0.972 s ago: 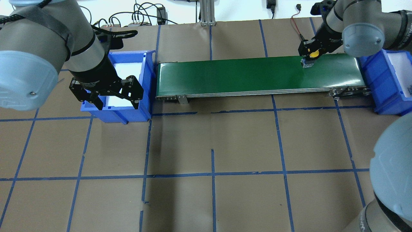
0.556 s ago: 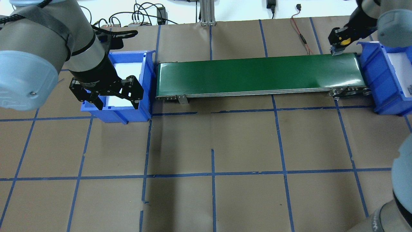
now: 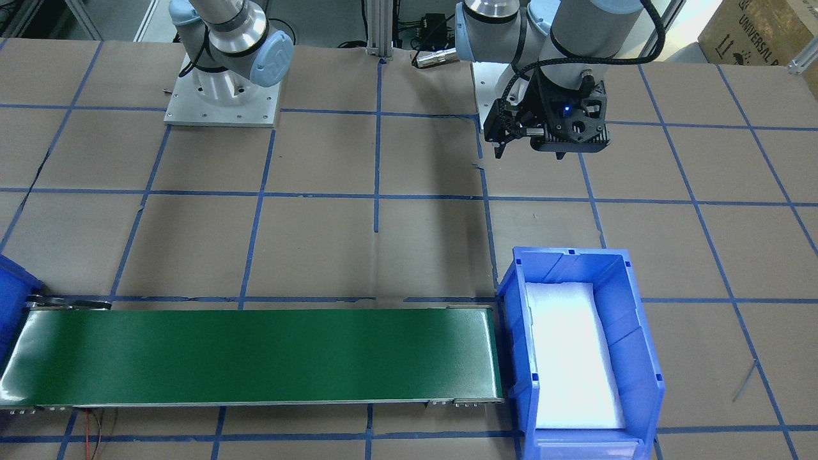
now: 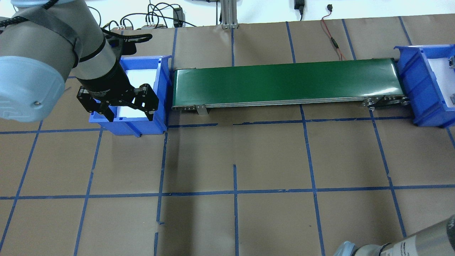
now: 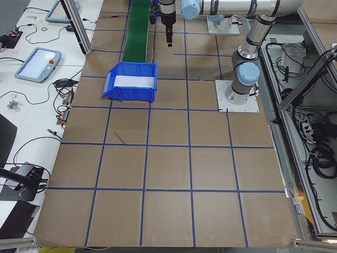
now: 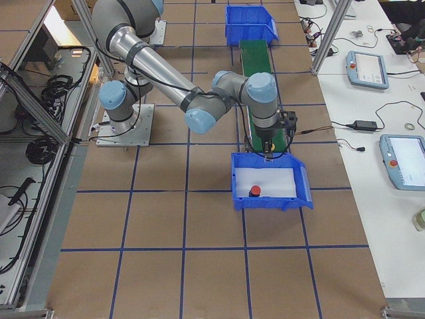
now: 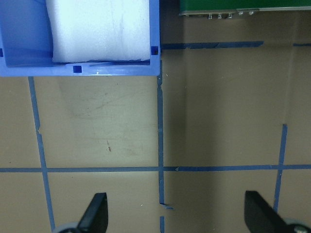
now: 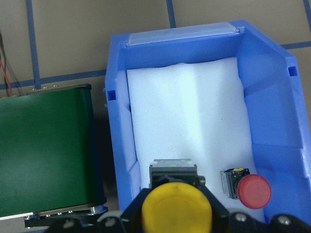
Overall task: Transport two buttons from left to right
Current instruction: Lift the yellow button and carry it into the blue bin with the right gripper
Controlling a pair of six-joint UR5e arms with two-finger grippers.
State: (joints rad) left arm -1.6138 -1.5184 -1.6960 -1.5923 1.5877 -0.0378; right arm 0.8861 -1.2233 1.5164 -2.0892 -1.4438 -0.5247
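My right gripper (image 8: 177,213) is shut on the yellow button (image 8: 177,206) and holds it above the white foam of the right blue bin (image 8: 265,111). The red button (image 8: 253,190) stands on the foam just to the right of it, and also shows in the exterior right view (image 6: 254,191). My left gripper (image 4: 130,114) is open and empty, hovering over bare table in front of the left blue bin (image 4: 161,89). Its fingertips (image 7: 95,213) show above bare table paper in the left wrist view. The left bin holds only white foam.
A green conveyor belt (image 4: 284,81) lies between the two bins, with nothing on it. Blue tape lines grid the brown table paper. Cables lie at the table's far edge (image 4: 156,14).
My right gripper has carried the yellow button from the belt's right end to over the right bin, out of the overhead view. The left arm has not moved.
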